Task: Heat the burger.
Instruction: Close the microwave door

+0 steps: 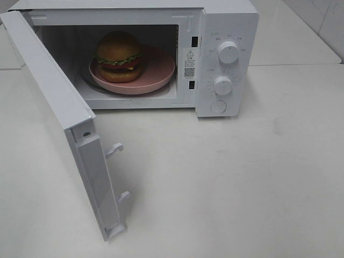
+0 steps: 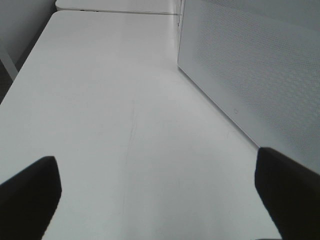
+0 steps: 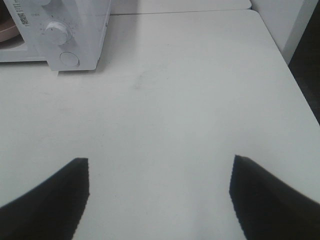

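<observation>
Okay, burger (image 1: pixel 119 55) sits inside the microwave (image 1: pixel 228 21); its door (image 1: pixel 62 91) hangs open leftward, near my left gripper (image 2: pixel 156 165), far from my right gripper (image 3: pixel 160 165). Both gape wide, empty.

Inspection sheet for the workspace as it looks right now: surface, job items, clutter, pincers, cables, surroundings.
Surface: white table, a faint scuff in the right wrist view.
Job's things: burger upright on a pink plate inside the microwave; door swung wide open.
Clutter: nothing seen.
Pincers: left pincer open, holding nothing, above the table beside the door's outer face; right pincer open, holding nothing, above the table, away from the microwave.
Cables: nothing seen.
Surroundings: tiles past the table's far right corner.
</observation>
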You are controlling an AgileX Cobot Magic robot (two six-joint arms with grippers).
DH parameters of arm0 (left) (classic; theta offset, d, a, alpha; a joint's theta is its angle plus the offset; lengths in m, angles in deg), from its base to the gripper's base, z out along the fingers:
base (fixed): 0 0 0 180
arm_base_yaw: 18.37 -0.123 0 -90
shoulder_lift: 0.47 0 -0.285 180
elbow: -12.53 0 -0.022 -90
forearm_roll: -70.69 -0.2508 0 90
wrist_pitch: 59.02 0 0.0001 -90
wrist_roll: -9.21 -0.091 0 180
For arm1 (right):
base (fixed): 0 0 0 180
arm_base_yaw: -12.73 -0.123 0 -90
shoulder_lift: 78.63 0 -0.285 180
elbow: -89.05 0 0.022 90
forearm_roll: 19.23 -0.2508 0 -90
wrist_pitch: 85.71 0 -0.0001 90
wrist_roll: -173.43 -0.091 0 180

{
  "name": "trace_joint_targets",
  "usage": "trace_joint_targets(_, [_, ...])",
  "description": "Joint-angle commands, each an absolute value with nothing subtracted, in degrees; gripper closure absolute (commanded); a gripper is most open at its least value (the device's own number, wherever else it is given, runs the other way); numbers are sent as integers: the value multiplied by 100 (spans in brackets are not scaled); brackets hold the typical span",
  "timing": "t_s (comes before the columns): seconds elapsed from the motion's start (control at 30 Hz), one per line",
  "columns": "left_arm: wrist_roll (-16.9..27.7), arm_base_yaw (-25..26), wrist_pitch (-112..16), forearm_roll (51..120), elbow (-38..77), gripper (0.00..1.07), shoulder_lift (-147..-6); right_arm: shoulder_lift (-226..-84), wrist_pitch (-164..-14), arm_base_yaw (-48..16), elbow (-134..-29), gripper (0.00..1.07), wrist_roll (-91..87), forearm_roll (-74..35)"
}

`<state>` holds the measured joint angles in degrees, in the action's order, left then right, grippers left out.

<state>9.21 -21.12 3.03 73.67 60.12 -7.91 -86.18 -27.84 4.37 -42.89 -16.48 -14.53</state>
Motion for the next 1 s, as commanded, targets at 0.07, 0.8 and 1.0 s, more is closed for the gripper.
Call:
trace_joint_targets(0.07, [921, -2106, 217, 7413, 6018, 9, -768, -8464, -2830, 471, -4261, 31, -1665, -1407])
trace_joint_targets(0.8, [921, -2106, -201, 7418, 5754, 20, -1272, -8464, -2830, 471, -4261, 31, -1665, -1407])
trace_joint_targets(1.0, [921, -2106, -894, 7418, 5760, 61, -1977, -8464, -2841, 471, -4261, 31, -1665, -1407])
